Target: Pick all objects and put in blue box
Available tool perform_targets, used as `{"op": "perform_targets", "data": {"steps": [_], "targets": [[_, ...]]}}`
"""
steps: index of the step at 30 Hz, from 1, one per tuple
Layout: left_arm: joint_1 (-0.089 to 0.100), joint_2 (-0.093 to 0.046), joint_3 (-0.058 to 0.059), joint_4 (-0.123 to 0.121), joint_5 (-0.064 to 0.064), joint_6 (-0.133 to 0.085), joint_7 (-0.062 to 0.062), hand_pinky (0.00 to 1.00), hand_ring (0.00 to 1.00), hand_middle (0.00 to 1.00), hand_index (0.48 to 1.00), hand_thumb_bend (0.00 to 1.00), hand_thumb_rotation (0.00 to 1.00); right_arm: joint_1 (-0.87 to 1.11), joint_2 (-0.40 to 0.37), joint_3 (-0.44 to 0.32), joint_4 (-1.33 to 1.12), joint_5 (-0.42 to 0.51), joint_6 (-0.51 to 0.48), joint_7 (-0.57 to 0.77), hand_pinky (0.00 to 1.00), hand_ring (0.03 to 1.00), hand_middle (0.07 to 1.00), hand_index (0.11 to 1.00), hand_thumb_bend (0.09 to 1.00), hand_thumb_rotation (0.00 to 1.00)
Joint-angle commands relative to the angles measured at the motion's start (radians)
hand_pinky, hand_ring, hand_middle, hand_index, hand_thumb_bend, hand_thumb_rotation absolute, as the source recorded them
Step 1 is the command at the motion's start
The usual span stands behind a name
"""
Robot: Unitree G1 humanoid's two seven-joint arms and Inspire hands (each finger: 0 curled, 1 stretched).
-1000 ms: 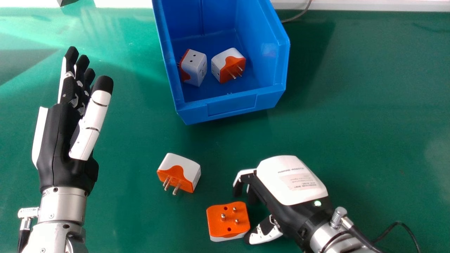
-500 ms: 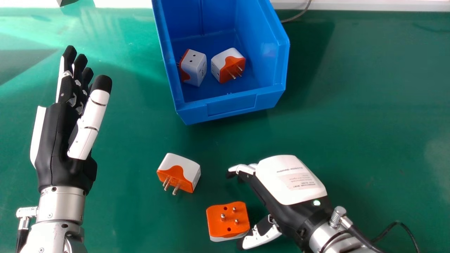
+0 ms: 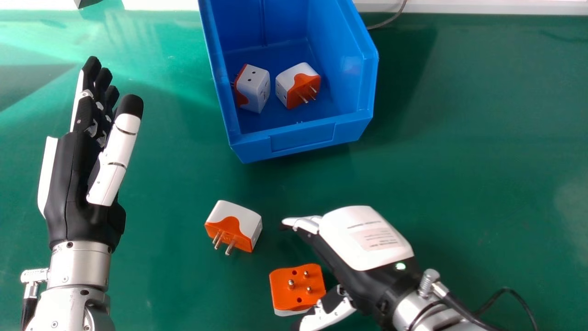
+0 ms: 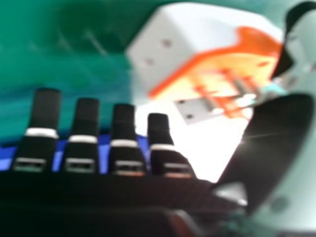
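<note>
One plug adapter (image 3: 297,288) lies at eight o'clock from the right hand (image 3: 363,241), whose fingers are released; its thumb, closing first, could skid the adapter away.

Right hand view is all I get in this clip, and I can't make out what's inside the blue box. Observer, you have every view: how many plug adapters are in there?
Observer: Two: one adapter near the left wall of the blue box, and a second adapter to the right of it.

Operator: Noted for my review. What about the left hand, is it carrying one?

Observer: No, the left hand is open with nothing in it, over the table to the left of the box.
</note>
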State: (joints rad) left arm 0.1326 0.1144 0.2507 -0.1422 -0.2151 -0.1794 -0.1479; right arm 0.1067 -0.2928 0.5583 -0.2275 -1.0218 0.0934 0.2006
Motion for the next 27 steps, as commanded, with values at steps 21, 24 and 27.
{"op": "perform_targets", "data": {"steps": [21, 24, 27], "targets": [[-0.021, 0.009, 0.006, -0.028, -0.004, 0.005, 0.005, 1.0, 1.0, 0.99, 0.973, 0.61, 0.64, -0.039, 0.011, -0.002, 0.107, 0.076, -0.133, -0.129, 0.43, 0.5, 0.564, 0.606, 0.621, 0.16], [-0.024, 0.01, 0.008, -0.03, -0.006, 0.011, 0.006, 1.0, 1.0, 0.99, 0.973, 0.61, 0.64, -0.046, 0.02, -0.005, 0.11, 0.08, -0.118, -0.129, 0.39, 0.454, 0.536, 0.582, 0.601, 0.12], [-0.03, 0.01, 0.014, -0.023, -0.019, 0.01, 0.0, 1.0, 1.0, 0.99, 0.971, 0.61, 0.64, -0.064, 0.029, -0.01, 0.127, 0.087, -0.112, -0.132, 0.33, 0.392, 0.486, 0.556, 0.569, 0.08]]}}
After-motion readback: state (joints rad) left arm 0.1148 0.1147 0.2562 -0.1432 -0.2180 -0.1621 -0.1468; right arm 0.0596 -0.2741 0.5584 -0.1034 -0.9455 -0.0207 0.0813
